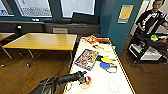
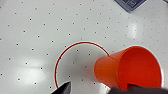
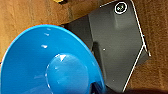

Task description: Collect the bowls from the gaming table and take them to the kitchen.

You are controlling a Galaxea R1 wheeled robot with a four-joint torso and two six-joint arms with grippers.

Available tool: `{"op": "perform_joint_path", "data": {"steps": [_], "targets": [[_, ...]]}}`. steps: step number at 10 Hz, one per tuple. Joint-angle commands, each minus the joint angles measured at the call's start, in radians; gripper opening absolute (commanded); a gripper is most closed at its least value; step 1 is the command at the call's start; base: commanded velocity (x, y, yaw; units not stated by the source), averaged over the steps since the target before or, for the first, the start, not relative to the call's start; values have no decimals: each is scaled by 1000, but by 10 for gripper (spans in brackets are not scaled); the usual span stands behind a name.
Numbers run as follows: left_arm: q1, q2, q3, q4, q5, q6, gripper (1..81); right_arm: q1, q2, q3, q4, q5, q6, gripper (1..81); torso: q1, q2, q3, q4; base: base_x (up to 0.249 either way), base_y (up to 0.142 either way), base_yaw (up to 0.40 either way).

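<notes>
A: What takes up the most room?

B: The wooden floor [image 1: 22, 75], open to the left and to the right of the long white counter [image 1: 100, 77], the gaming table. Its thin yellow edge [image 1: 123, 67] runs down the right side. A wooden counter [image 1: 42, 41] stands just beside its far left corner.

A: And on the white top?

B: Toward the far end a colourful flat box [image 1: 87, 59], then blue and yellow paddles [image 1: 108, 63] near the right edge. The near end is barer: one thin marked circle sits well apart from the rest, close to the right edge, and another circle [image 2: 81, 66] lies directly below the left pincer [image 1: 84, 79], near the left edge.

A: The pincer itself?

B: The left one carries an orange cup [image 2: 130, 68], gripped at its rim and tilted over that circle; the circle's line shows reddish beneath it. The right pincer I can't judge, though a blue bowl [image 3: 50, 62] looms large in its wrist view above a dark base [image 3: 117, 42].

A: Anyone around?

B: A person [image 1: 153, 17] beside a dark cart [image 1: 147, 47], far right.
</notes>
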Motion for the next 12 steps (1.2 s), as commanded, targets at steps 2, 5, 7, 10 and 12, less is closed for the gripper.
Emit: {"op": "perform_joint_path", "data": {"steps": [2, 5, 7, 10, 12], "targets": [[-130, 20, 26, 22, 43, 6, 811, 31, -10, 24, -17, -73, -4, 10, 0, 0, 0, 0, 0, 0, 0], [-122, 26, 26, 23, 44, 8, 811, 33, -10, 23, -16, -73, -3, 10, 0, 0, 0, 0, 0, 0, 0], [-118, 28, 26, 27, 44, 8, 811, 34, -10, 21, -14, -73, -3, 10, 0, 0, 0, 0, 0, 0, 0], [-109, 42, 26, 69, 58, 8, 811, 36, -10, 20, -14, -74, -3, 10, 0, 0, 0, 0, 0, 0, 0], [-109, 45, 28, 80, 66, 8, 10, 38, -12, 20, -14, -74, -3, 10, 0, 0, 0, 0, 0, 0, 0]]}}
